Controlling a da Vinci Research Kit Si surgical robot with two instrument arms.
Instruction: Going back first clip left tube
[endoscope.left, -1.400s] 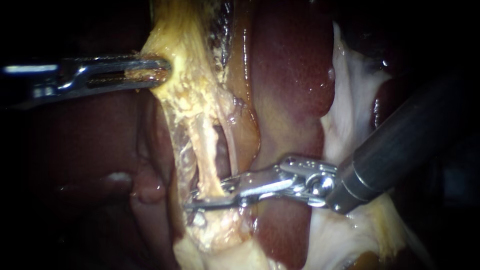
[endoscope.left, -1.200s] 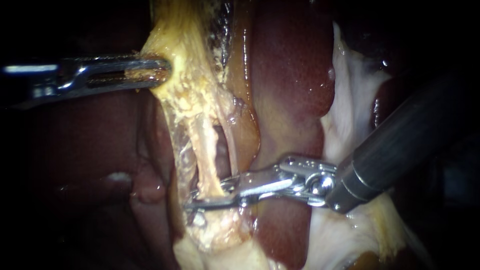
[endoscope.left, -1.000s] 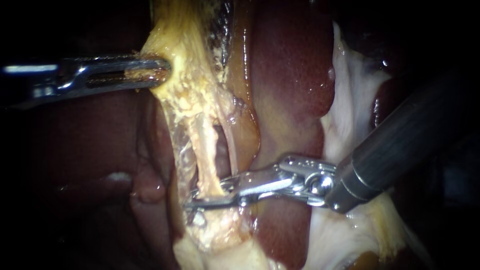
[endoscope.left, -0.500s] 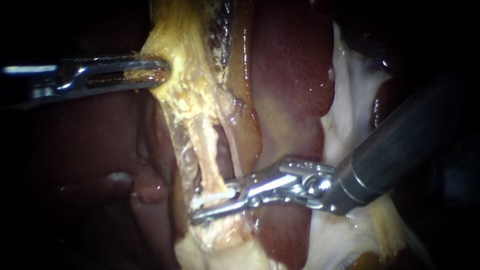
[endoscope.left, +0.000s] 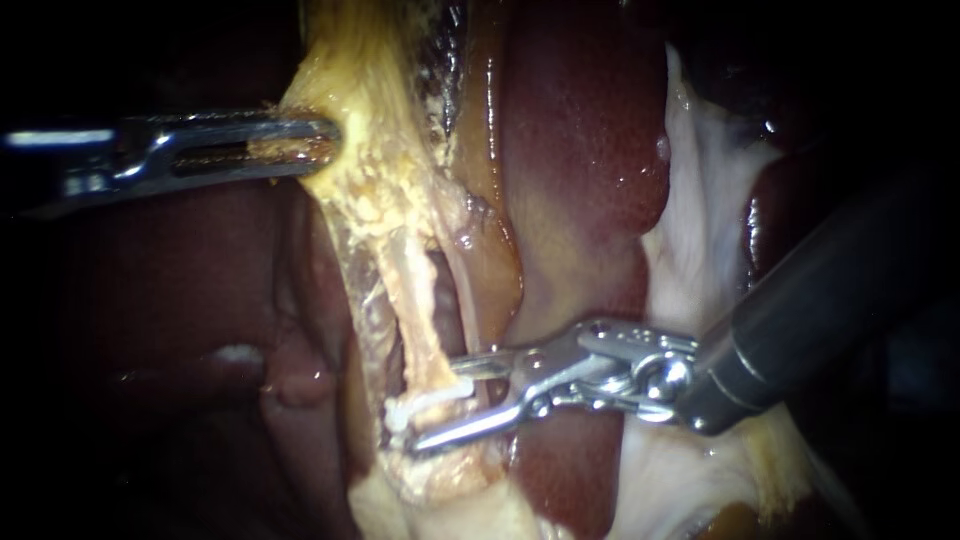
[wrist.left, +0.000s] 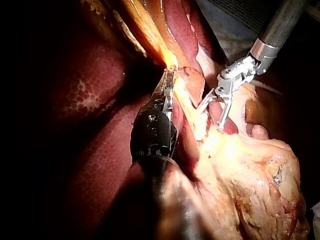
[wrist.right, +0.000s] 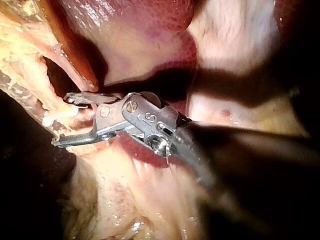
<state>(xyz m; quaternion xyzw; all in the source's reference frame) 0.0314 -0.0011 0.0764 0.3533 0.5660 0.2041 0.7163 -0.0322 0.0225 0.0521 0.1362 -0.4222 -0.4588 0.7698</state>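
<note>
The pale left tube (endoscope.left: 412, 300) runs down through yellow tissue (endoscope.left: 380, 190), with a thinner right tube (endoscope.left: 466, 300) beside it. A white clip (endoscope.left: 430, 403) sits across the left tube's lower end. My right instrument (endoscope.left: 438, 405) comes in from the right with its jaws open, one above and one below the clip. The right wrist view shows the same open jaws (wrist.right: 61, 121) straddling the clip (wrist.right: 62, 116). My left instrument (endoscope.left: 300, 145) is shut on the yellow tissue at upper left and holds it taut. The left wrist view shows its jaws (wrist.left: 168, 82) on that tissue.
Dark red liver (endoscope.left: 580, 150) lies right of the tubes, and more liver (endoscope.left: 180, 300) lies in shadow on the left. Whitish tissue (endoscope.left: 700, 240) lies above and behind my right instrument's shaft (endoscope.left: 830, 300). Yellow fat (endoscope.left: 440, 480) lies below the clip.
My right instrument's jaws have opened and drawn back a little to the right, leaving the white clip on the left tube. The left instrument has not moved.
</note>
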